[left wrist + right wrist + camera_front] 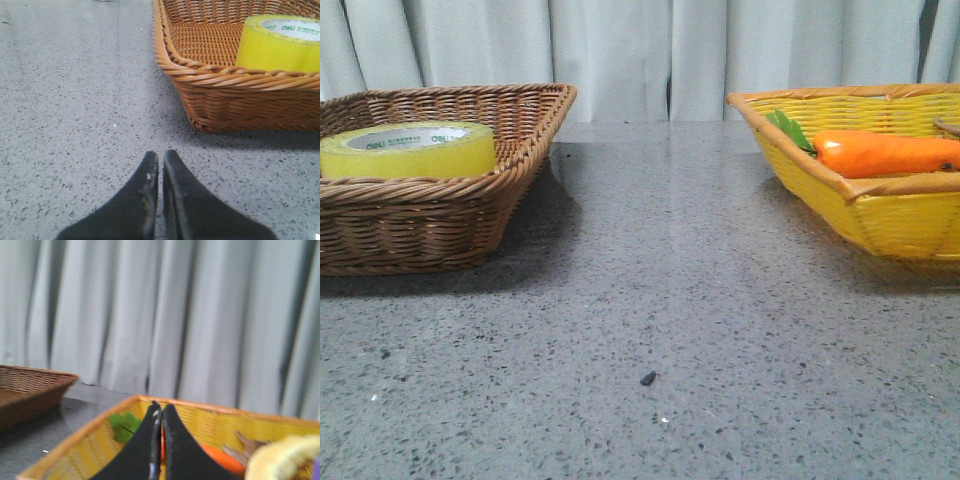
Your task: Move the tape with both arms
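Note:
The yellow tape roll lies flat in the brown wicker basket at the left of the table. It also shows in the left wrist view inside that basket. My left gripper is shut and empty, over bare table beside the brown basket's corner. My right gripper is shut and empty, in front of the yellow basket. Neither gripper shows in the front view.
The yellow basket at the right holds an orange carrot with green leaves; the right wrist view also shows a pale yellow thing in it. Grey speckled table lies between the baskets. A curtain hangs behind.

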